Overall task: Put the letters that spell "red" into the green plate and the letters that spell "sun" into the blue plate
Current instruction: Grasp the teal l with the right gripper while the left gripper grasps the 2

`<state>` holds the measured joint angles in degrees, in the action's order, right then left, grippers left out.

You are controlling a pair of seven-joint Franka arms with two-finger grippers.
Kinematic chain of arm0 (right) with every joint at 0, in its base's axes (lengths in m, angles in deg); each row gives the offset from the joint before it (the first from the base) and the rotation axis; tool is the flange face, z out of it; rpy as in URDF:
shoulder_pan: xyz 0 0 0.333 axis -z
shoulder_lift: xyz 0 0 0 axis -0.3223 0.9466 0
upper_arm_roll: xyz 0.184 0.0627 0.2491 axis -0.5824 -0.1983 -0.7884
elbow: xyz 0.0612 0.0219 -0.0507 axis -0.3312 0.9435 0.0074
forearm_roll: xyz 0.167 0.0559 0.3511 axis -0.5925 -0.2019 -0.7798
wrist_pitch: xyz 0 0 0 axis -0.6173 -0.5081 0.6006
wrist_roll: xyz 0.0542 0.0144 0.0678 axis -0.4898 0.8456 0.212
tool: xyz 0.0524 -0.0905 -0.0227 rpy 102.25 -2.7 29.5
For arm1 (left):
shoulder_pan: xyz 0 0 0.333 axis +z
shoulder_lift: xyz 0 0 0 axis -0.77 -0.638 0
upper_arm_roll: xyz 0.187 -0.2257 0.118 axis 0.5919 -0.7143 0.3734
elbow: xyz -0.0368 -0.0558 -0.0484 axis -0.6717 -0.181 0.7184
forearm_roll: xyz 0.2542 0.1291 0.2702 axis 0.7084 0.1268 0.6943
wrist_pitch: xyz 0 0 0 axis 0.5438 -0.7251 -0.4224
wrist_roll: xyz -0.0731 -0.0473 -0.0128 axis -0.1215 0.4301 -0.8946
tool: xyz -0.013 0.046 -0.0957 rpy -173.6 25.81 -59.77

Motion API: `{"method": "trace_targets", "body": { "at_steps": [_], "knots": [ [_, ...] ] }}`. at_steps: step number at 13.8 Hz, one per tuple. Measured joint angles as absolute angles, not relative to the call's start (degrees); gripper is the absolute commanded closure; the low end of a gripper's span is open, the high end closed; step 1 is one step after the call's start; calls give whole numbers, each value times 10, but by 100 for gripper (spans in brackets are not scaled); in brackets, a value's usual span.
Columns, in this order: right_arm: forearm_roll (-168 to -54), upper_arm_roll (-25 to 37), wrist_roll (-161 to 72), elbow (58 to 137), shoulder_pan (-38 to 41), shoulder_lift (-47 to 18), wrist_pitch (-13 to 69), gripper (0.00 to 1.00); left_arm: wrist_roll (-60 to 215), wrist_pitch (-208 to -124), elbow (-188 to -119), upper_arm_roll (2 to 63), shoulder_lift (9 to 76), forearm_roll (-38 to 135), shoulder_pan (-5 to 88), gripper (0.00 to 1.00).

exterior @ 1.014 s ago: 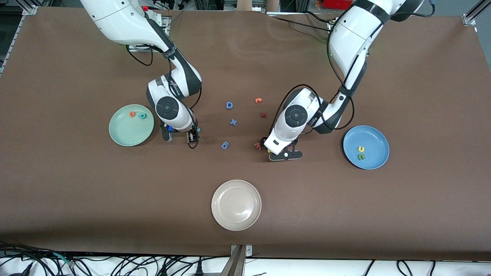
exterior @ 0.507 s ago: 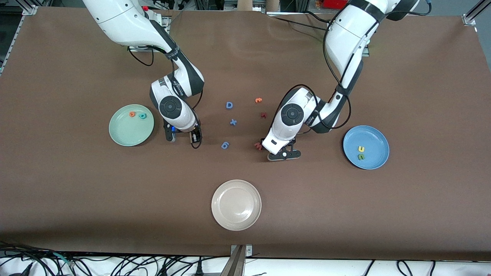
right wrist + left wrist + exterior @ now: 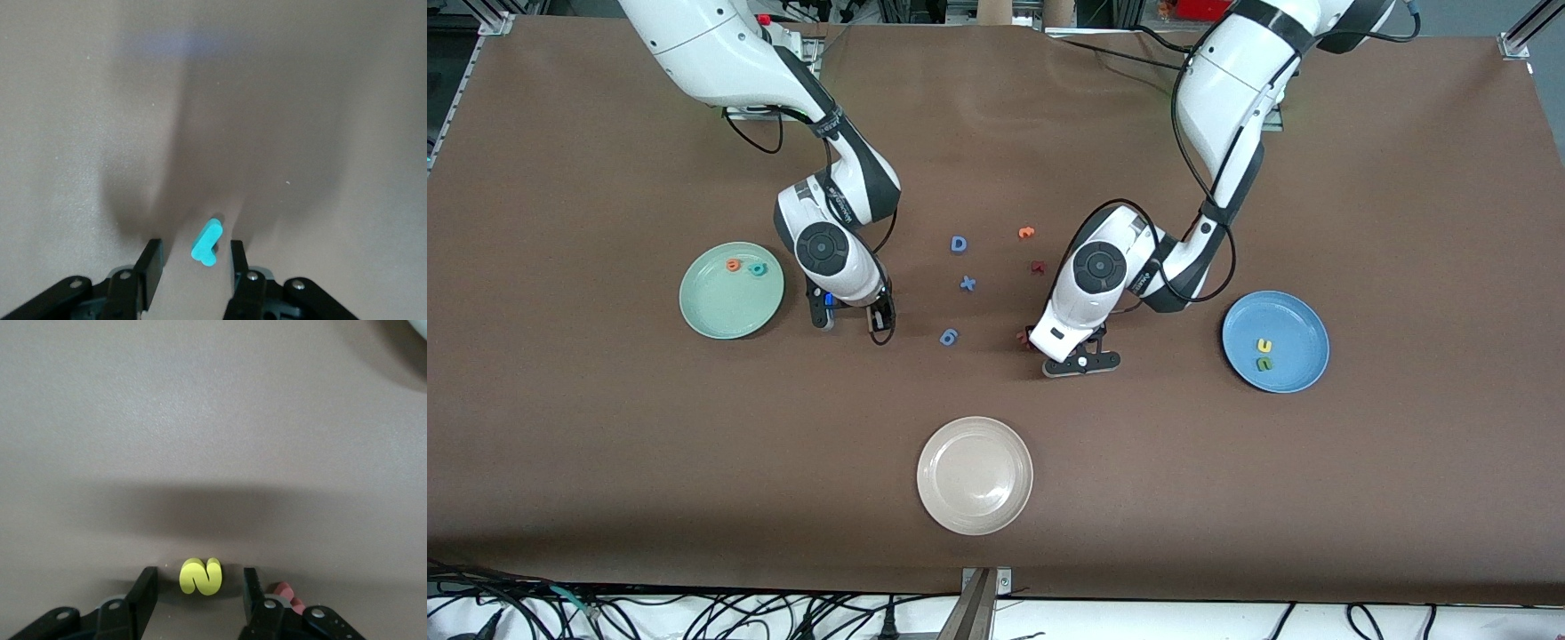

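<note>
My left gripper (image 3: 199, 573) is low over the table, open, with the yellow "s" (image 3: 200, 577) lying flat between its fingers and a gap on each side. My right gripper (image 3: 195, 250) is also down and open. The thin teal "r" (image 3: 207, 242) lies between its fingers, touching neither. The green plate (image 3: 720, 311) holds the orange "e" (image 3: 734, 264) and the teal "d" (image 3: 758, 269). The blue plate (image 3: 1294, 324) holds the yellow "u" (image 3: 1264, 344) and the olive "n" (image 3: 1264, 364). In the front view both hands hide their letters.
A salmon-pink letter (image 3: 1023, 336) lies right beside my left gripper. Between the arms lie a blue "D" (image 3: 959, 244), a blue "x" (image 3: 967, 284), a blue "6" (image 3: 949, 336), an orange letter (image 3: 1026, 233) and a dark red letter (image 3: 1038, 266). A beige-white plate (image 3: 975, 476) sits nearer the front camera.
The left arm's hand has edged toward the right arm's end of the table and now hides the yellow letter. The right arm's hand has shifted slightly toward the left arm's end.
</note>
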<state>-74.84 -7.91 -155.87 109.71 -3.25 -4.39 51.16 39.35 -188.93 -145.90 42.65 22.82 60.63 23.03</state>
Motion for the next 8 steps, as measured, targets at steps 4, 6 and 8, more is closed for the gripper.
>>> {"method": "trace_targets", "body": {
  "at_steps": [4,6,8],
  "knots": [
    [-748,-79,-1558,1097,-33,-44,512,79,392,-1888,-1456,431,228,611,228,82],
    [-748,-78,-1557,1097,-33,-44,512,86,392,-1887,-1455,431,228,621,228,88],
    [-748,-78,-1552,1097,-33,-44,511,88,392,-1887,-1455,431,228,622,227,95]
  ]
}}
